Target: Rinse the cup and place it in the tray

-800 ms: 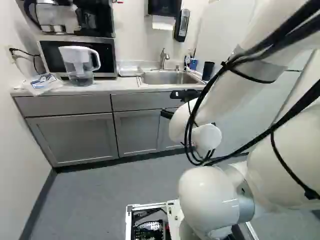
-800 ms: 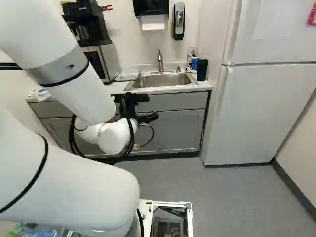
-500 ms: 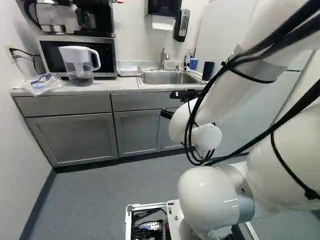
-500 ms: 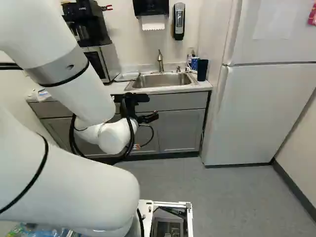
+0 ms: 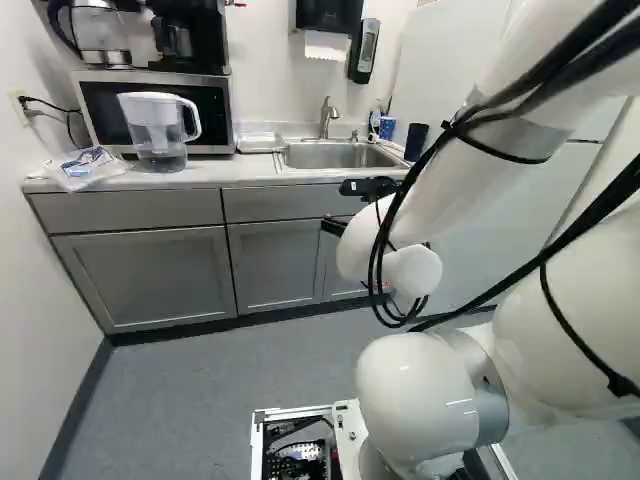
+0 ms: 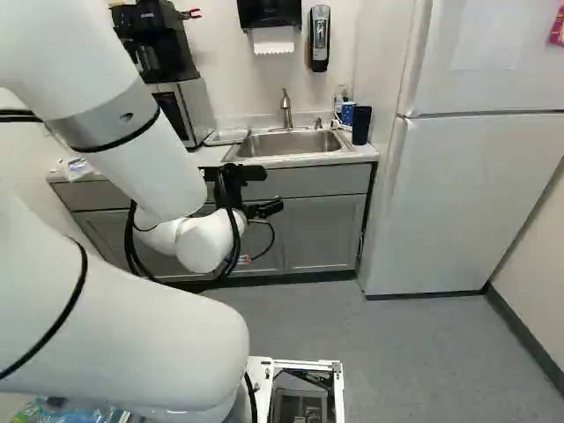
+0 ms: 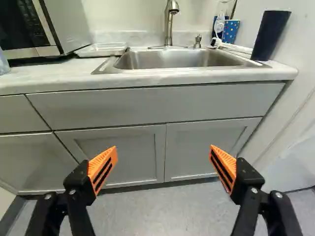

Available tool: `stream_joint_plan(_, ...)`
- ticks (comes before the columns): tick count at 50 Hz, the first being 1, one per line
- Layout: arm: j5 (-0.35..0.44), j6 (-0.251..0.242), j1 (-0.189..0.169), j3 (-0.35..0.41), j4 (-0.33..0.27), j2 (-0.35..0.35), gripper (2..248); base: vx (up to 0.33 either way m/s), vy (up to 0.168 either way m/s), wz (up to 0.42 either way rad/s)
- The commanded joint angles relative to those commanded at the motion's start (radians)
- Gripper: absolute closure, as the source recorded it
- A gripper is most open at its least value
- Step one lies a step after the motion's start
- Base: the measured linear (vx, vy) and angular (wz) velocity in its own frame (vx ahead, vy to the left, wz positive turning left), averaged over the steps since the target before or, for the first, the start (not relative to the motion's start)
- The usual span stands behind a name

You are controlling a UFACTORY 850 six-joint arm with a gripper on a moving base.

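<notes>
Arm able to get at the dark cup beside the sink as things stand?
Probably, but not straight ahead: the open, empty jaws face the cabinet doors, while the dark cup stands up on the counter. Nothing blocks its near side; a lift and sideways shift looks needed. Can't judge reach.

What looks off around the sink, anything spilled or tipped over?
Nothing stands out: the tall dark cup stands upright by the sink, the tray lies flat on the other side, and no spill shows.

No text legible. Off the gripper's [image 6: 264, 210] left: marks on microwave keypad [image 7: 30, 14], blue print on bag [image 5: 86, 166], unreadable. Far right, fridge's [image 6: 476, 194] pink patch [image 6: 557, 33]: likewise.
</notes>
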Motion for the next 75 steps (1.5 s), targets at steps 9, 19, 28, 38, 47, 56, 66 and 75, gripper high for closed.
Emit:
stream_joint_plan(9,0.0,0.0,0.0,-0.041,0.0,-0.022,3,0.0,0.0,0.0)
stream_joint_plan(19,0.0,0.0,0.001,-0.088,0.0,-0.047,3,0.0,0.0,0.0)
stream_joint_plan(28,0.0,0.0,0.003,-0.126,0.0,-0.064,3,0.0,0.0,0.0)
stream_joint_plan(38,0.0,0.0,0.003,-0.159,0.0,-0.073,3,0.0,0.0,0.0)
stream_joint_plan(47,0.0,0.0,0.003,-0.178,0.0,-0.069,3,0.0,0.0,0.0)
stream_joint_plan(56,0.0,0.0,0.003,-0.204,0.0,-0.073,3,0.0,0.0,0.0)
stream_joint_plan(66,-0.001,0.0,0.003,-0.234,0.0,-0.08,3,0.0,0.0,0.0)
stream_joint_plan(75,-0.009,0.0,0.003,-0.262,0.0,-0.088,3,0.0,0.0,0.0)
